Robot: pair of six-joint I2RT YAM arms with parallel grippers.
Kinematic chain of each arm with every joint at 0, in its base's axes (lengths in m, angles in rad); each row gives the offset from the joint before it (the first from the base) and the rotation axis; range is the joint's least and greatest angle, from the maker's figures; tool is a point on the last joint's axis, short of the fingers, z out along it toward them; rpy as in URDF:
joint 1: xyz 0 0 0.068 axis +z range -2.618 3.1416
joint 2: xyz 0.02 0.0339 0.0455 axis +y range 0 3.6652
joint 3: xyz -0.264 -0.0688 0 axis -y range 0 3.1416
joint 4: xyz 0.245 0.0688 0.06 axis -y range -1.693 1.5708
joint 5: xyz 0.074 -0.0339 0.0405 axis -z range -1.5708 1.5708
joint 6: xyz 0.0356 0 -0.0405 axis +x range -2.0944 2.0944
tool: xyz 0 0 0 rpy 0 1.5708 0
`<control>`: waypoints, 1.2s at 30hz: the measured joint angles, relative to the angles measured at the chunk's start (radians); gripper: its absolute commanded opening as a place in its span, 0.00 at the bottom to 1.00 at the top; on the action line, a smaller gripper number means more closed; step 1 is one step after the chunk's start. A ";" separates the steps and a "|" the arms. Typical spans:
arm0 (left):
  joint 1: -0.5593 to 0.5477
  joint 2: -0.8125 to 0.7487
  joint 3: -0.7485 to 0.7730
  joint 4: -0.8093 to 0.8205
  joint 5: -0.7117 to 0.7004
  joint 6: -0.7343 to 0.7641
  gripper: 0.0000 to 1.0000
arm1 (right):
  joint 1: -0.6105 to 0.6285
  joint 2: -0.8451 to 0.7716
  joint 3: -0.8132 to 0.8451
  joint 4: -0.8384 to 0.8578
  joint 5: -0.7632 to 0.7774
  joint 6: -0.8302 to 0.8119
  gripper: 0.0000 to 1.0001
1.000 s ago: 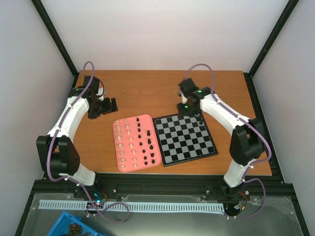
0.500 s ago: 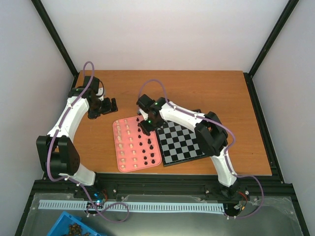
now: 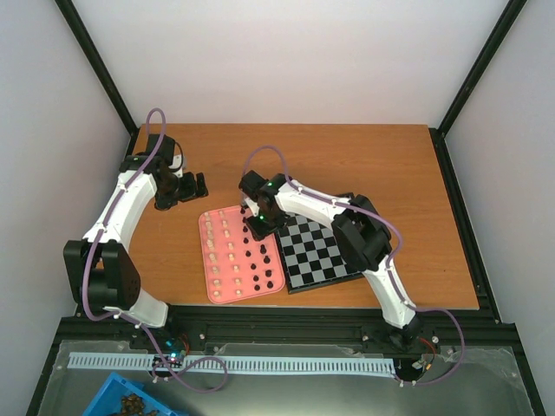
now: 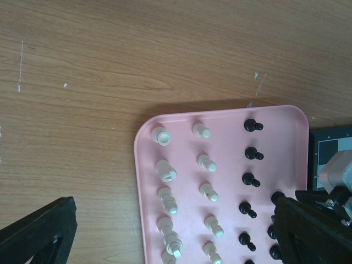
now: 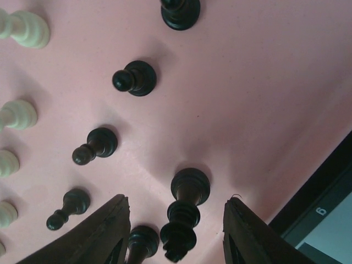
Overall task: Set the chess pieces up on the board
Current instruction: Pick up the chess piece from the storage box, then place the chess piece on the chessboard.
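The top external camera sits high above and behind the arm bases. It looks down and forward over the whole table point(image 3: 408, 165), far enough back to hold both arms, the pink tray point(image 3: 205, 260) and the board point(image 3: 316, 260). The left wrist camera looks almost straight down from mid height at the tray's far end and bare wood. The left fingers point(image 4: 44, 231) frame its lower corners, and a strip of board shows at its right edge. The right wrist camera hangs very close over the tray's black chess pieces point(image 5: 186, 212), between the right fingers point(image 5: 107, 231), with a board corner at lower right. All three views share the tray.
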 measured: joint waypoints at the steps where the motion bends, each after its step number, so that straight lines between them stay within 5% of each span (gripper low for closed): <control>1: 0.000 -0.001 -0.001 0.001 0.000 0.000 1.00 | 0.000 0.006 0.004 -0.002 0.001 -0.002 0.44; 16: 0.000 -0.002 -0.001 0.003 -0.002 0.000 1.00 | 0.000 0.032 0.050 -0.031 0.015 -0.002 0.04; 27: 0.000 -0.002 -0.001 0.003 -0.004 0.000 1.00 | -0.014 -0.014 0.048 -0.031 0.098 0.008 0.03; 36: 0.000 -0.002 -0.001 0.004 -0.003 0.000 1.00 | -0.245 -0.438 -0.264 0.069 0.210 0.079 0.03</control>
